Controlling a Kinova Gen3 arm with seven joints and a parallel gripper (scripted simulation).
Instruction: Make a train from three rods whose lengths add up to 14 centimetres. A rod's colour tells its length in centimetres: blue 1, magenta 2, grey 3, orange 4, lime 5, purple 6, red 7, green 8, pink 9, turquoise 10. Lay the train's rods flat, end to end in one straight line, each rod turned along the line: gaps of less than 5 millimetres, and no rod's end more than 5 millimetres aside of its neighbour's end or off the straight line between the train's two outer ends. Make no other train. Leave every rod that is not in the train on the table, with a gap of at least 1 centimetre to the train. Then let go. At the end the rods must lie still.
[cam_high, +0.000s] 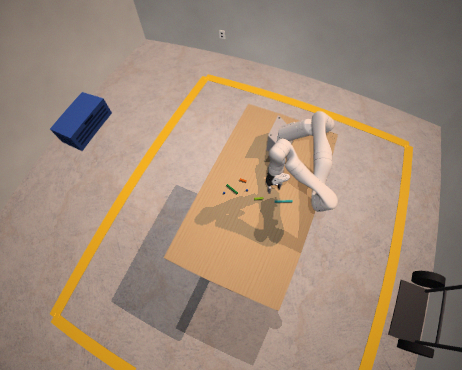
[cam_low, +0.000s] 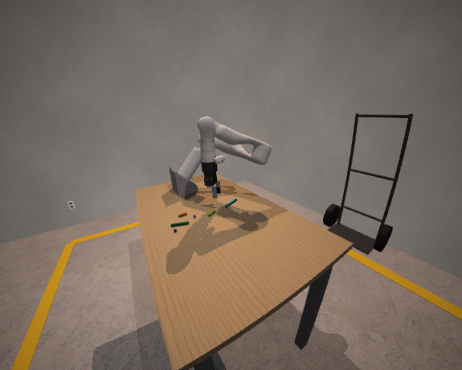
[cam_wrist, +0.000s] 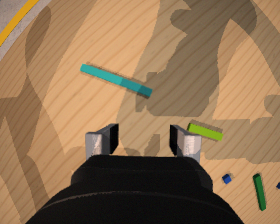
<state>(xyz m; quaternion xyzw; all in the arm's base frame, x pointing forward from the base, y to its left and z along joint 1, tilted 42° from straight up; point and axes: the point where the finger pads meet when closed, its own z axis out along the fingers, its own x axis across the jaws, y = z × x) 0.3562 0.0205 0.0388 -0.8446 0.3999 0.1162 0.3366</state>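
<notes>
Five kinds of rod lie scattered near the middle of the wooden table (cam_high: 235, 260), none touching another. The turquoise rod (cam_wrist: 116, 80) lies flat on a slant just ahead of the gripper's reach, half of it in the arm's shadow. The lime rod (cam_wrist: 205, 131) sits close beside one fingertip, by the wrist view just off its outer edge. Farther out lies the green rod (cam_high: 231, 189), with the orange rod (cam_high: 242, 180) near it and two small blue rods (cam_high: 246, 190) dotted between and around them — one shows plainly in the wrist view, another (cam_high: 223, 192) is barely a speck from above.

The gripper (cam_wrist: 143, 141) hangs low over bare wood between the turquoise and lime rods, its fingers partly open and grasping nothing. The white Kinova arm (cam_high: 320, 150) folds back over the far end of the table from its grey base mount (cam_low: 175, 181), throwing a broad shadow across the boards.

Beyond the table, yellow floor tape (cam_high: 150, 150) frames the work area; a blue crate (cam_high: 81, 120) sits outside it by the wall, and a black hand truck (cam_low: 380, 175) stands at the opposite side.
</notes>
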